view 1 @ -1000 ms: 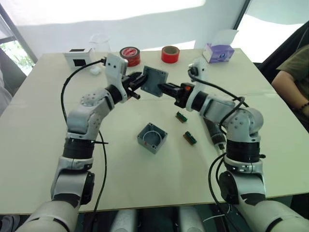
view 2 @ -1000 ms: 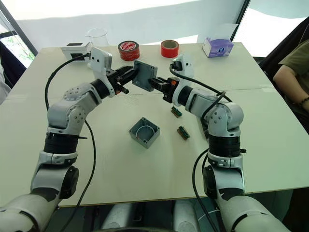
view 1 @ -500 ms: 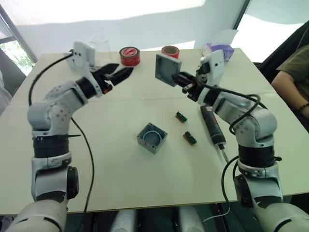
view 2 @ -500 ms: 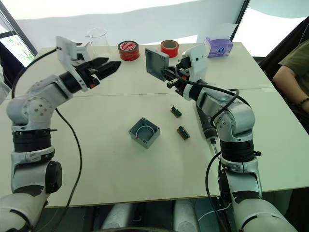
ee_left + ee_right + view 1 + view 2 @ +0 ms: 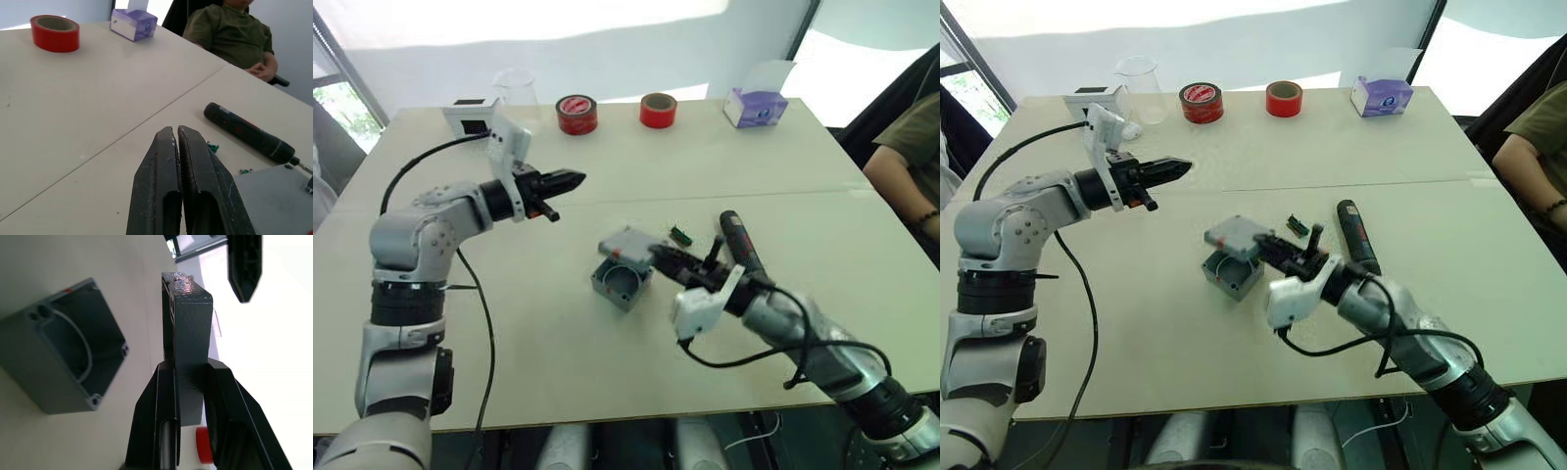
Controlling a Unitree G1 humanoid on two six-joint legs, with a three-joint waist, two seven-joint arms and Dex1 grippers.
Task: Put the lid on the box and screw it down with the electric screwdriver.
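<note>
- Left eye view: the right end effector (image 5: 658, 257) grips the lid (image 5: 625, 243) by its edge, holding it roughly flat just above the open box (image 5: 620, 284) at mid-bench. The lid sits offset toward the far side, not seated. The electric screwdriver (image 5: 740, 250) lies on the bench (image 5: 558, 352) just right of the box, partly behind the right arm. The left end effector (image 5: 570, 179) hangs in the air well left of the box, fingers pressed together, empty.
- Right eye view: same layout; two red tape rolls (image 5: 1201, 101) and a purple tissue box (image 5: 1382, 95) stand along the far edge.
- Left wrist view: fingers (image 5: 168, 181) closed on nothing; screwdriver and a corner of the lid lie beyond them. A person sits past the bench's edge.
- Right wrist view: fingers clamp the lid's rim, with the box's hollow inside beside it.
</note>
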